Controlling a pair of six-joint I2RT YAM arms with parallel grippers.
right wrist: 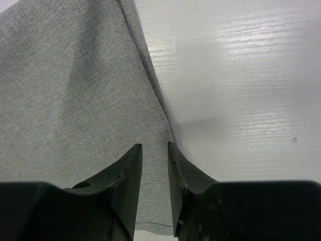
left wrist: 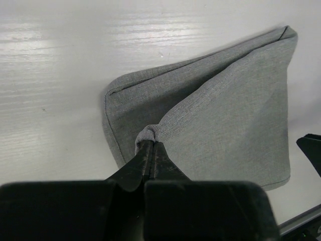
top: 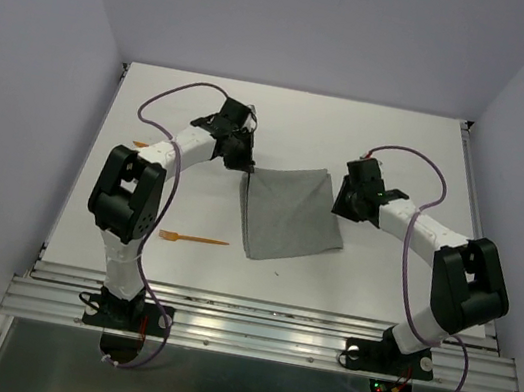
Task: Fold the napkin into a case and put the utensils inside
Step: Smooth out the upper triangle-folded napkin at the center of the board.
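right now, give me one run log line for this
left arm: jaws shut on napkin corner | right arm: jaws open at napkin edge | fork: apart, left of napkin

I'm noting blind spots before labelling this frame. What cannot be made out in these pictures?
Orange piece, top view: mostly hidden by the left arm; what kind it is cannot be told.
Fork, top view: tines too small to count; outside both wrist views.
Napkin, right wrist view: whether the open right gripper touches it is unclear.
Napkin corner, left wrist view: hidden inside the shut left gripper.
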